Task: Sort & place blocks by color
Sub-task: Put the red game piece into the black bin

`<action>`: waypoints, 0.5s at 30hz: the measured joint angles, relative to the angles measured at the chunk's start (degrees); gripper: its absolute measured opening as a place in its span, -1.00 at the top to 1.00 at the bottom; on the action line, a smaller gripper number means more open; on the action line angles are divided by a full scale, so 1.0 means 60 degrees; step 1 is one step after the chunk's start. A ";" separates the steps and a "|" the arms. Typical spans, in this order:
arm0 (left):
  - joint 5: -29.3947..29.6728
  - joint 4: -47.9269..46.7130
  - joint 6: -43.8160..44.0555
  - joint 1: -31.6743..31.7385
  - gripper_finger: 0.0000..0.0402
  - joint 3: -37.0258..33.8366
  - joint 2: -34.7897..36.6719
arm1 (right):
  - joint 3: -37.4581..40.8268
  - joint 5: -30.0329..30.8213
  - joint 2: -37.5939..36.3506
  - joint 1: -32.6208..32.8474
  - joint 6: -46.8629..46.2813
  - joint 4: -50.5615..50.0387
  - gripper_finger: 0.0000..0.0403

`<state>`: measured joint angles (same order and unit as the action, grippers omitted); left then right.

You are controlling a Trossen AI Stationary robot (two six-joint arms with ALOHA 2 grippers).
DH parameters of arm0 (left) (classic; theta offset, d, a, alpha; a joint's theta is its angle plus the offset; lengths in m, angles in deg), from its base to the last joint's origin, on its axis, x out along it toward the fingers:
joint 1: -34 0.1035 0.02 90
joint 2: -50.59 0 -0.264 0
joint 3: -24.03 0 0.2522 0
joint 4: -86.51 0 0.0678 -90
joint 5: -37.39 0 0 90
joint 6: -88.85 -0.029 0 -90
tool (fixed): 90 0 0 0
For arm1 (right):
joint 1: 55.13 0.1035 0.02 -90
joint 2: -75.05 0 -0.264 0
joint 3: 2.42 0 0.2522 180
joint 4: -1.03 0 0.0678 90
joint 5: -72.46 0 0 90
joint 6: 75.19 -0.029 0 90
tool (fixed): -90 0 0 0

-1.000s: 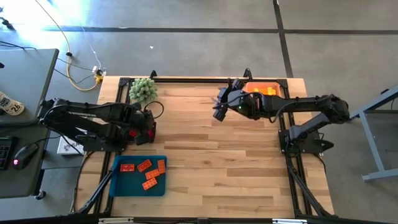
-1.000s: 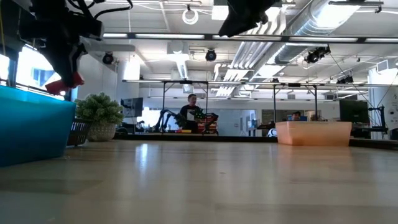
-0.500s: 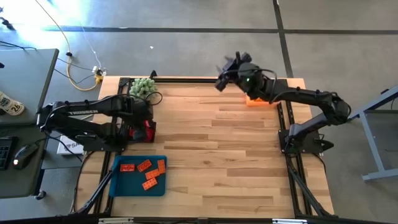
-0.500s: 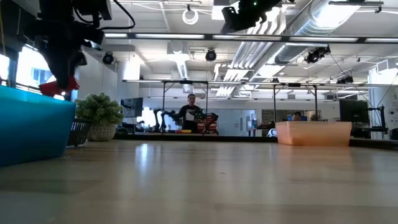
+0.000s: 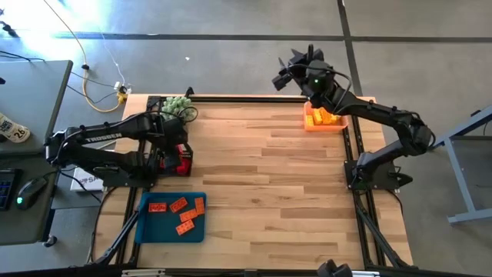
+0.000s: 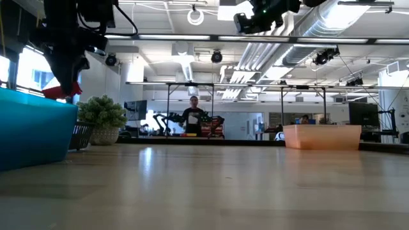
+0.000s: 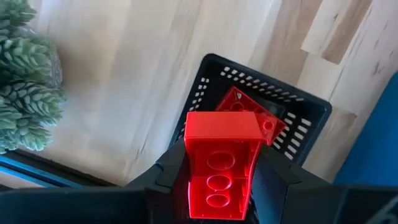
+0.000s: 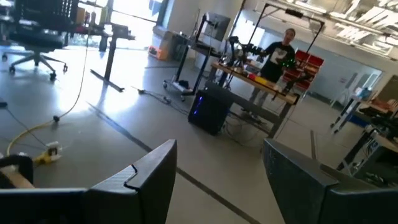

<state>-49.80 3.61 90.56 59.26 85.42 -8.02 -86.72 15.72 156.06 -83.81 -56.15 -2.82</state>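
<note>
- Our left gripper (image 7: 217,186) has its jaws closed on a red block (image 7: 221,163), held over the black basket (image 7: 305,127) at the table's left edge. Our right gripper (image 8: 214,180) has its jaws spread wide with nothing between them.
- Over the last second the right arm has swung from above the table's back middle, up and outward, so that its gripper (image 5: 294,71) now hangs past the back edge, just beside the orange tray (image 5: 323,121). Its wrist camera looks out into the room, not at the table.
- With that arm out of the way, the orange tray shows yellow blocks (image 5: 326,117) lying inside. We take the swing as a retreat after a drop, though we cannot confirm it.
- The left arm has shifted slightly toward the back and the plant (image 5: 175,108); the red block has sunk a little in the low view (image 6: 62,91), beside the blue tray's wall (image 6: 32,131).
- Another red block (image 7: 249,112) lies in the basket under the held one.
- The blue tray (image 5: 146,231) in front of the left arm holds several orange-red blocks (image 5: 179,213). We judge the next move is to release the held block into the black basket.
- No loose blocks show on the open wood (image 5: 261,185).
</note>
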 joint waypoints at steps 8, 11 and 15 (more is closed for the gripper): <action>-0.0121 -0.0087 -0.0612 0.0167 0.48 -0.0004 -0.0757 | 0.0000 0.0131 0.0006 0.0233 -0.0197 -0.1299 -0.11; -0.0545 -0.0083 -0.0738 0.0163 0.48 -0.0004 -0.1269 | 0.0000 0.0128 0.0007 0.0423 -0.0190 -0.1441 -0.11; -0.0497 -0.0083 -0.0580 0.0156 0.48 -0.0004 -0.1982 | 0.0000 0.0134 0.0007 0.0708 -0.0181 -0.1766 -0.11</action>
<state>-52.78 3.11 87.08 60.20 85.40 -19.91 -86.72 16.52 156.10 -79.56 -57.24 -13.42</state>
